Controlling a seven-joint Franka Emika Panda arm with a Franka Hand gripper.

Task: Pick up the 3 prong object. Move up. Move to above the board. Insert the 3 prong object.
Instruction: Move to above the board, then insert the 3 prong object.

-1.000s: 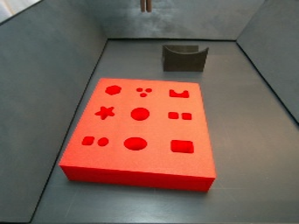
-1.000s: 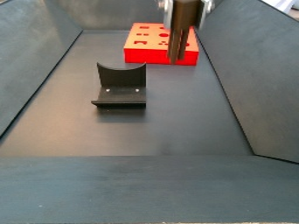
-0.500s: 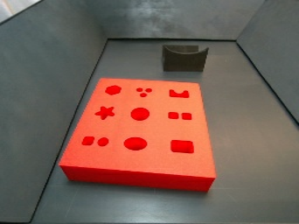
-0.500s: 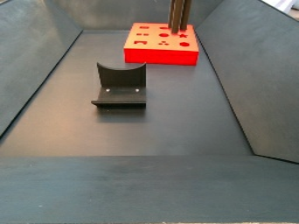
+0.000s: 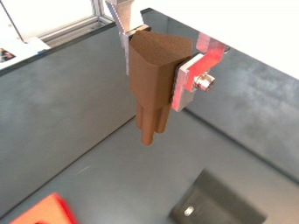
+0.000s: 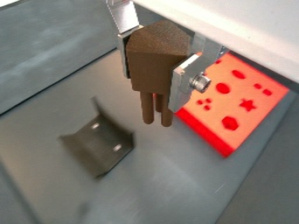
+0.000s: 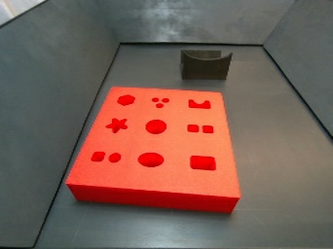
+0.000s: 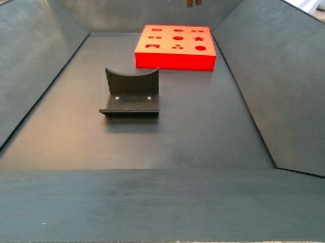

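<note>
Wrist views, end effector [image 6: 156, 54] clamping 3 prong object [image 6: 153, 66], risen since before

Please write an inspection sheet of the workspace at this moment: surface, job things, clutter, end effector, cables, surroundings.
Surface: dark grey floor, bare around the objects.
Job's things: red board lies flat on the floor, recesses empty in both side views; brown 3 prong object is held high, prongs pointing down, not yet over the board.
Clutter: dark grey U-shaped block on the floor, apart from the board.
End effector: end effector shut on the 3 prong object, silver fingers on both sides; only a small tip shows at the upper edge in a side view.
Cables: nothing seen.
Surroundings: grey sloping walls around the floor.
</note>
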